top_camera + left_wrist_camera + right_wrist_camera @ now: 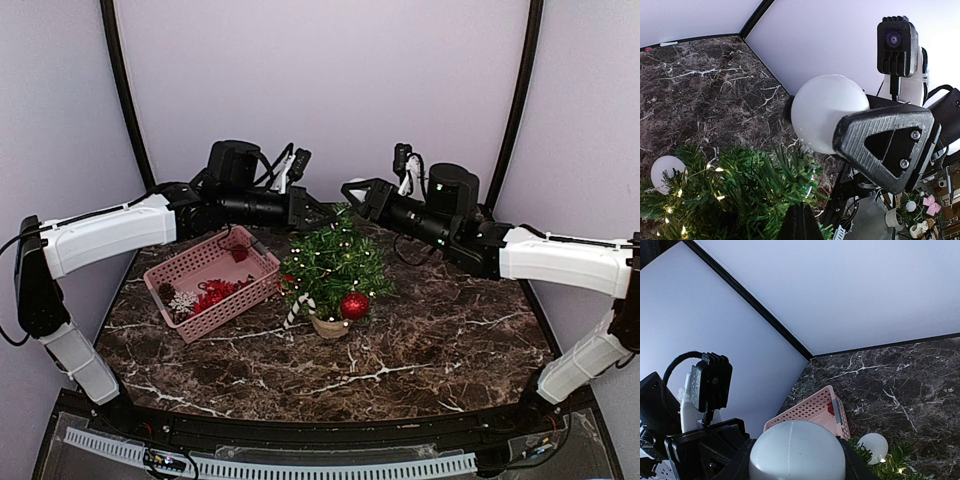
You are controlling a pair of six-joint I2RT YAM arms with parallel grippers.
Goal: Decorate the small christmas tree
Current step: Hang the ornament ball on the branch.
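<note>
The small christmas tree [335, 262] stands mid-table in a tan pot [328, 325], lit, with a red ball [354, 305] and a candy cane [297, 306] hung low on it. My right gripper [352, 192] is shut on a large white ball [797, 450] just above the tree top; the ball also shows in the left wrist view [825, 112]. My left gripper [322, 215] is at the tree top too, jaws together [801, 215]. A thin silvery thread [810, 182] runs from the ball's cap down to its tips. A smaller white ball [664, 172] hangs on the tree.
A pink basket [210, 285] left of the tree holds a red ornament, red pieces, a white snowflake and a pine cone. The two grippers are close together over the tree. The enclosure's walls stand right behind them.
</note>
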